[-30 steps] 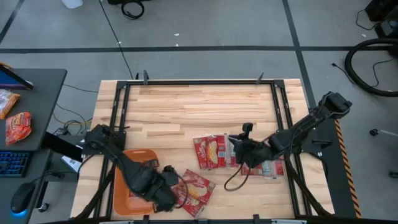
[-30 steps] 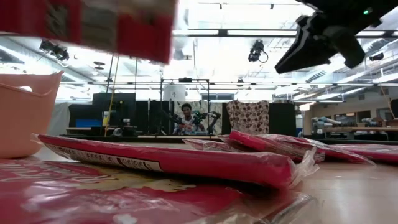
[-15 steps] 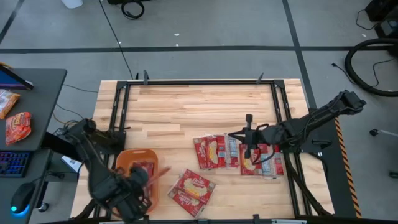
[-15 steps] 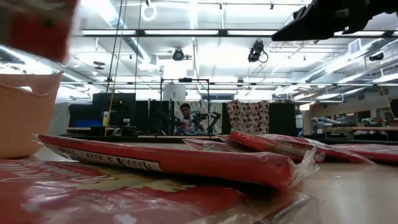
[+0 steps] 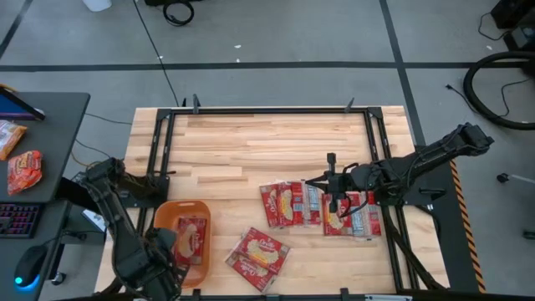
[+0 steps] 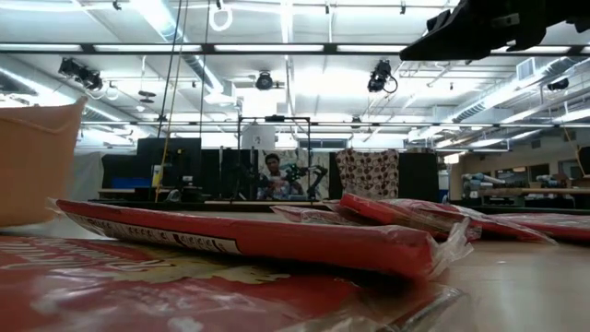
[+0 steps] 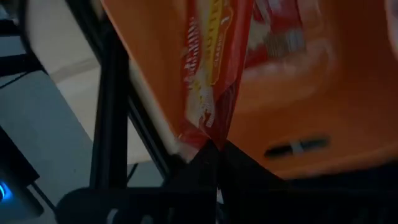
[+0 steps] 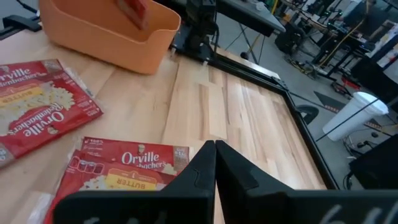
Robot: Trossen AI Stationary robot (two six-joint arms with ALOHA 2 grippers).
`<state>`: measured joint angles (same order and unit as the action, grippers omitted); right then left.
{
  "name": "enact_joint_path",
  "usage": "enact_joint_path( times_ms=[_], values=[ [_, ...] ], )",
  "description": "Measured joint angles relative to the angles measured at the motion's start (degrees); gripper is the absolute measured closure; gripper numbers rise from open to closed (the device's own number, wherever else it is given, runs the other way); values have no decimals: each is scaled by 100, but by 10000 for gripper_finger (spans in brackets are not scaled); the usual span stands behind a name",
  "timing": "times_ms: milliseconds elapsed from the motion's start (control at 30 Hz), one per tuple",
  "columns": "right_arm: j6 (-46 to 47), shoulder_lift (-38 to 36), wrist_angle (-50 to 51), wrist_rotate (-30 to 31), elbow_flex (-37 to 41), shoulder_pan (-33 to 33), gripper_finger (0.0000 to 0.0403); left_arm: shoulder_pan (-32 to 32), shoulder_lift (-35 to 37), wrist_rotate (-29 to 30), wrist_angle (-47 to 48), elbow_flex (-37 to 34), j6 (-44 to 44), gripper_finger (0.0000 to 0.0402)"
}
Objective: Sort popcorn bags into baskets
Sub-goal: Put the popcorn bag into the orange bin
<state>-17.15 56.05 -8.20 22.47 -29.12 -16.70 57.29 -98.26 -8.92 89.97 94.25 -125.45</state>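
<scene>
The orange basket sits at the table's near left corner and shows in the right wrist view and at the low view's left edge. My left gripper is over it, shut on a red popcorn bag. A second bag lies inside the basket. Two overlapping bags lie near the near edge. Several more lie overlapping at centre right. My right gripper hovers shut above those, touching nothing. My left gripper pinches the popcorn bag by one end's edge between its two fingers. The bag reaches away from the fingers over the basket's inside. Whether its far end rests on the basket floor, I cannot tell.
A black metal frame runs around the tabletop. The far half of the wooden table is bare. A grey desk with an orange-red snack packet stands left of the table. A person sits far behind in the room.
My left gripper carried its bag from beside the near-edge bags toward the table's left, to above the basket. My right gripper rose off the centre-right bags and drew a little toward the far edge, holding nothing.
</scene>
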Motion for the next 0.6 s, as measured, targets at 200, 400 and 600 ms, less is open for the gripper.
enact_joint_path(
  times_ms=[200,400,600],
  values=[
    [0,2,-40,-11,0,6,390,-310,-7,24,5,-325,-19,373],
    [0,2,-42,-12,0,3,391,-702,-11,241,-298,-462,460,344],
    [2,4,-7,-14,0,6,390,-1092,-11,1130,-1486,-465,1948,308]
  ],
)
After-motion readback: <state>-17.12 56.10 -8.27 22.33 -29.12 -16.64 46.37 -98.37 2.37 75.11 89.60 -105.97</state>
